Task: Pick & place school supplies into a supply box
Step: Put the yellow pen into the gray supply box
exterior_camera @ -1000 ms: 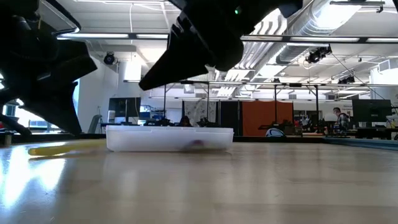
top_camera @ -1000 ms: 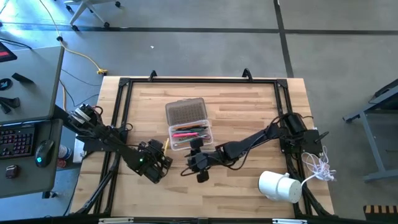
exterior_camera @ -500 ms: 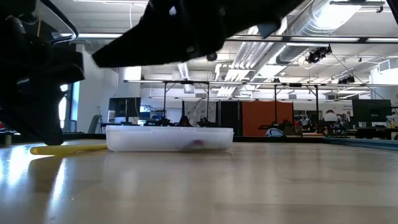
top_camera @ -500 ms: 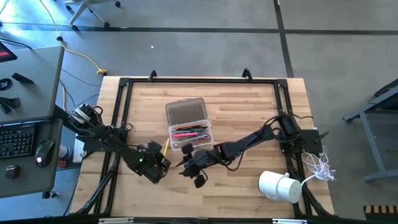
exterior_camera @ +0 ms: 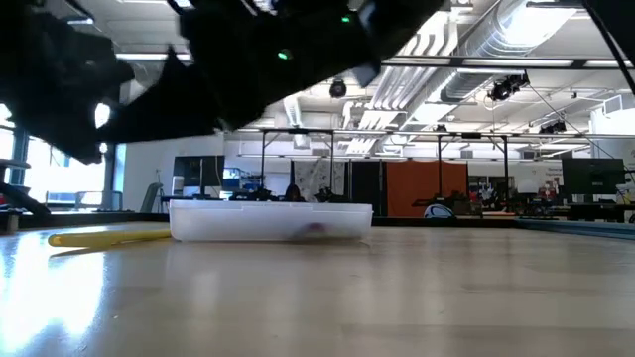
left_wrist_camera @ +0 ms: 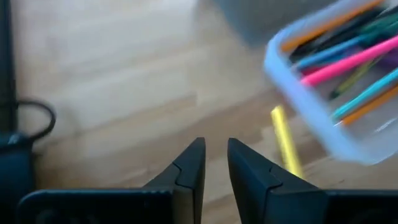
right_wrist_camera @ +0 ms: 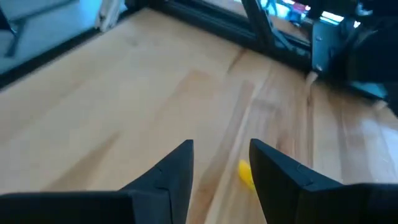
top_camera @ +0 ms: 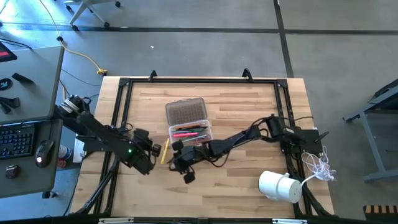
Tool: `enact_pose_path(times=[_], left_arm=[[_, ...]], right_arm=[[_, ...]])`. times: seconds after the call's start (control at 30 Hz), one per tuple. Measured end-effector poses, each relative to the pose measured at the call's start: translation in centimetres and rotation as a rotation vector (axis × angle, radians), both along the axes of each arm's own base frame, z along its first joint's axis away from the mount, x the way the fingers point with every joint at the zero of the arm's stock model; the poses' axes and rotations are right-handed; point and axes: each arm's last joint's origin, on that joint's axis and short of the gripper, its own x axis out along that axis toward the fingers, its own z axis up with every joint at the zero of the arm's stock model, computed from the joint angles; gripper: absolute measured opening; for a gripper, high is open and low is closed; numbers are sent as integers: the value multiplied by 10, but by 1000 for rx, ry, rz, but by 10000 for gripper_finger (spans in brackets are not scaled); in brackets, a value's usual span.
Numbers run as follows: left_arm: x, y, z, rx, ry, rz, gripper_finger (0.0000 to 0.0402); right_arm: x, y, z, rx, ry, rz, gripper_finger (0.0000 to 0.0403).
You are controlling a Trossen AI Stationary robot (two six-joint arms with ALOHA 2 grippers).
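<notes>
Scanning from the left, I see my left gripper (top_camera: 148, 151) over the pale, grainy wooden table (top_camera: 236, 106), its smooth dark wedge-shaped fingers (left_wrist_camera: 186, 171) drawn to a narrow slit with nothing between them. Just right of it lies a thin yellow pen (top_camera: 165, 151), flat on the wood beside the supply box (top_camera: 190, 135). The box is clear plastic with rounded corners, holding pink, orange, blue and dark pens; its ribbed greyish lid (top_camera: 185, 111) lies open on the far side. My right gripper (top_camera: 178, 163) hangs near the pen, its flat fingers (right_wrist_camera: 166, 175) parted a little and empty. Far right stands a smooth white cylinder (top_camera: 278, 186) beside a coiled white cord (top_camera: 321, 164). I can read no writing anywhere.
</notes>
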Motion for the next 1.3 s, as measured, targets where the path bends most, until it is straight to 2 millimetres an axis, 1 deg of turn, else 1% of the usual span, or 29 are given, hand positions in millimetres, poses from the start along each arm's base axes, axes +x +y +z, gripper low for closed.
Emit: enact_pose_path(times=[0.03,0.1,0.17,0.27,0.37,0.53,0.6,0.73,0.93,1.13,1.3], left_arm=[[-1,1,3,15,-22,-11,102],[-4,5,10,53,-58,-33,101],[-6,8,17,74,-96,-43,101],[-12,13,24,88,-113,-46,101],[-16,16,29,88,-113,-47,101],[-19,18,31,115,-101,-62,101],[-19,18,31,119,-96,-62,101],[-21,20,31,136,-80,-65,101],[-21,20,31,140,-75,-65,101],[-22,20,31,144,-69,-66,101],[-22,20,31,145,-68,-66,101]], right_arm=[[5,-3,1,11,-1,8,140],[16,-11,-3,33,18,13,140],[25,-17,-13,44,37,24,140],[40,-24,-22,51,45,36,140],[52,-24,-23,26,36,47,140],[66,-33,-35,-15,92,46,140],[68,-38,-36,-18,117,36,140],[65,-47,-43,-22,173,23,140],[64,-47,-45,-18,200,34,140],[61,-42,-46,77,244,116,140],[58,-27,-47,102,261,171,140]])
